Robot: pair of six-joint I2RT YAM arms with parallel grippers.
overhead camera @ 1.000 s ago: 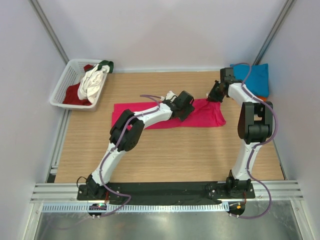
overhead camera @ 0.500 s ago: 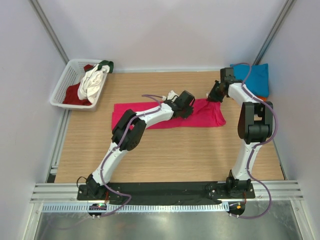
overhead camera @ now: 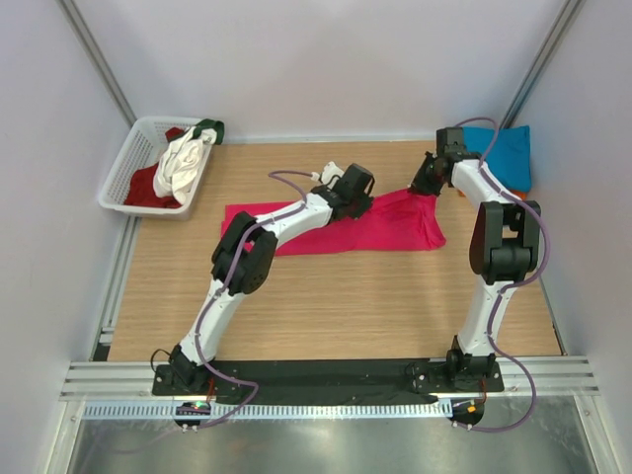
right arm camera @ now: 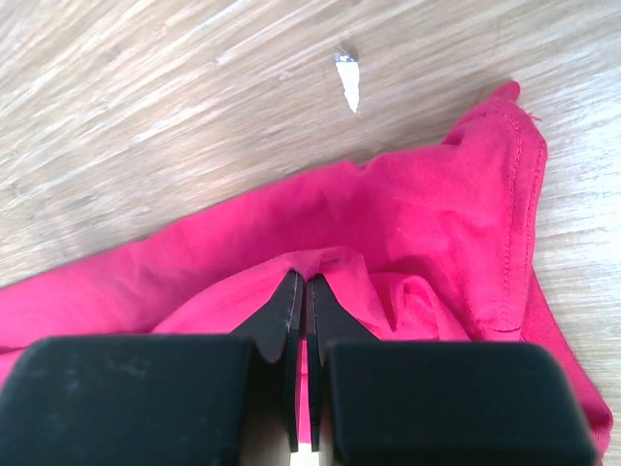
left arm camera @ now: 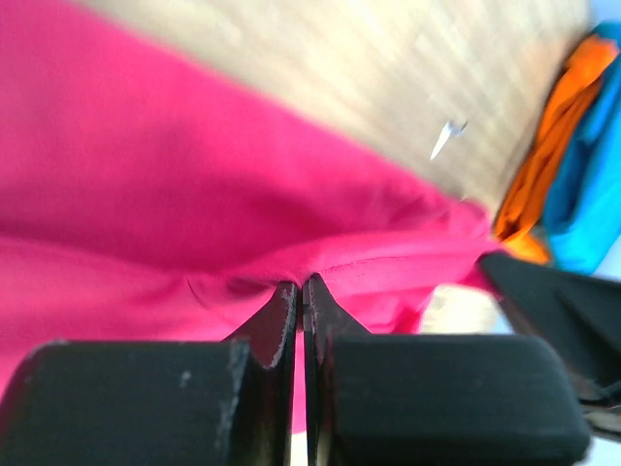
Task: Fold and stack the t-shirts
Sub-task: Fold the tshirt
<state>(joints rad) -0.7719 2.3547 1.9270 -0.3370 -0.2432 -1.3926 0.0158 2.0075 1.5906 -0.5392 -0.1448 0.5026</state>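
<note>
1. Two grippers are both pinched onto the same magenta-pink t-shirt [overhead camera: 326, 232], which lies spread lengthwise across the middle of the wooden table [overhead camera: 336, 306].
2. Left gripper [left arm camera: 302, 286]: the jaws are pressed together with only a hairline slit between them. They nip a small raised fold of the pink cloth inside the shirt, short of its far edge. The cloth puckers into creases right at the fingertips.
3. Right gripper [right arm camera: 302, 282]: its jaws are just as tightly closed, clamping a peak of pink fabric inward of the shirt's far right corner. A stitched hem curves just beside it. From above, that peak is lifted off the wood towards the gripper.
4. Surface, from the left:
   - A white lattice basket [overhead camera: 123, 173] sits at the far left corner, holding a white shirt [overhead camera: 183, 163] over a dark red one [overhead camera: 148, 190], with a green one [overhead camera: 212, 128] draped over its far rim.
   - A tiny white scrap [right arm camera: 347, 83] lies on the bare wood just beyond the pink shirt.
   - A teal-blue shirt [overhead camera: 504, 153] rests at the far right corner, with an orange shirt [left arm camera: 558, 116] under its edge.
5. Room: plain pale walls [overhead camera: 316, 59] close in the table on three sides, and slanting metal posts [overhead camera: 94, 54] stand at the back corners. A ribbed aluminium rail [overhead camera: 326, 380] at the near edge carries both arm bases.
</note>
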